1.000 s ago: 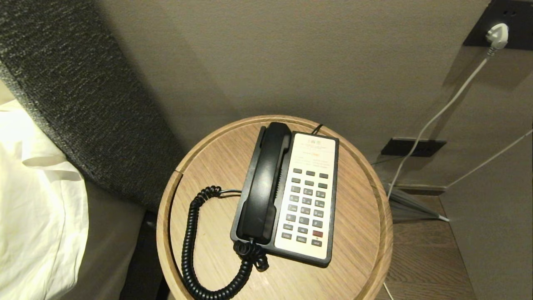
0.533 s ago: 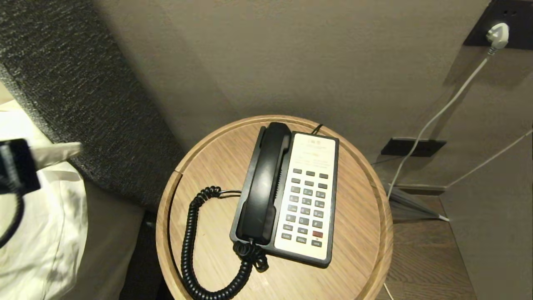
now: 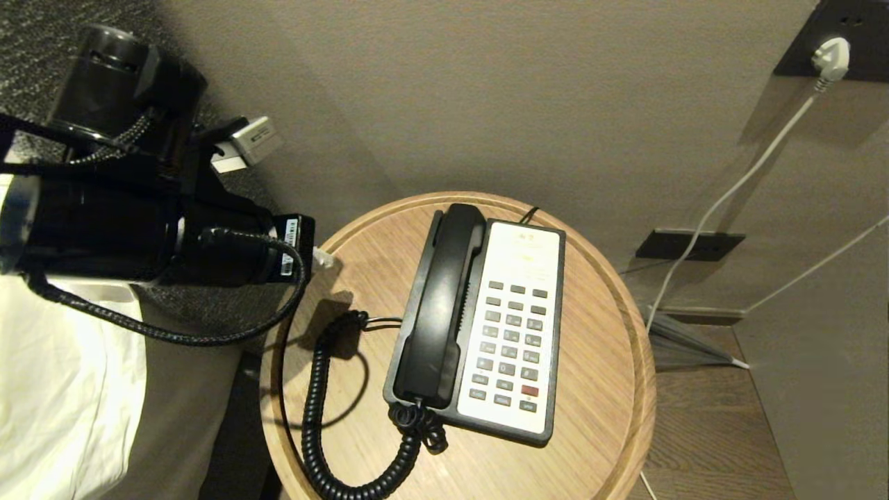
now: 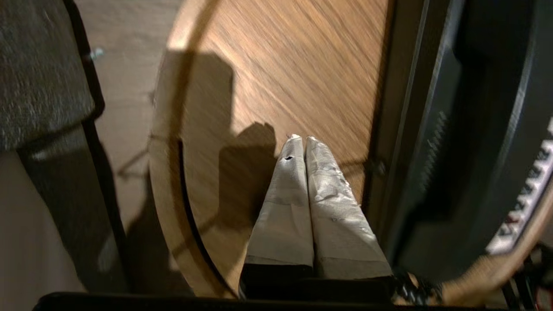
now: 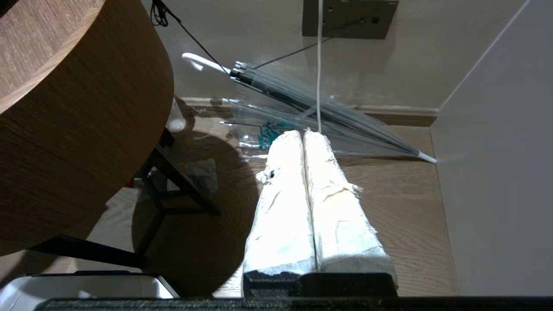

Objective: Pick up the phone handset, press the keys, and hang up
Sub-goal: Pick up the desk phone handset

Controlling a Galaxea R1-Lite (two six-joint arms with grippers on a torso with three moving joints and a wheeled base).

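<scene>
I see the round table (image 3: 597, 326) carrying the phone base (image 3: 517, 326), the handset (image 3: 444, 305) resting in its cradle. My left gripper (image 4: 302, 139), fingers pressed together, hovers apparently just above the table's left edge. Right gripper (image 5: 302, 133) hangs closed well above the floor.

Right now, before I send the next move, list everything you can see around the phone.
handset: one, black, resting in the base's cradle
base: one, black with white keypad face, on the table
cord: one, black coiled, on the table left of the base
table: one, round, light wood
bedding: one, white, far left
headboard: one, dark grey, against the wall
plug: one, white, in wall socket upper right
umbrella: one, clear, on the floor right of the table
left claw: shut, over the table's left edge
right claw: shut, beside the table
</scene>
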